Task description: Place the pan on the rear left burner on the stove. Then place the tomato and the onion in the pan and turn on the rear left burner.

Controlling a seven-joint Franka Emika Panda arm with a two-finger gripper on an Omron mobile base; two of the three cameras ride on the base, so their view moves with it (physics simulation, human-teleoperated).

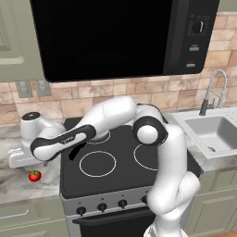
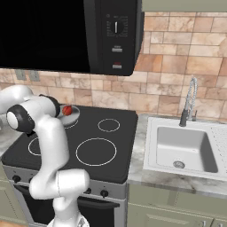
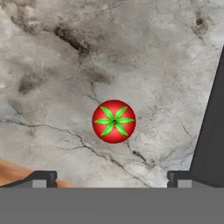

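Brick-tile wall, black microwave [image 1: 125, 34] hung above the stove [image 1: 125, 178]. Marble table [image 1: 18, 183] runs left of the stove; sink [image 2: 184, 148] with a tall faucet [image 2: 189, 101] sits to its right. Stove is black glass with white burner rings and a row of knobs on a silver front.

In the right base view the pan [image 2: 71, 116] sits at the stove's back left corner with a red ball, the onion [image 2: 67, 110], inside it. Rear left burner is under the pan.

Arm [image 1: 171, 185] rises in front of the stove, elbow high, forearm reaching left and down over the table's edge. Fingers [image 3: 113, 178] spread wide, gripping nothing, pointing straight down above the tomato [image 3: 113, 121].

Tomato lies on the bare table just left of the stove, green stem up, centred between the fingertips and apart from them.
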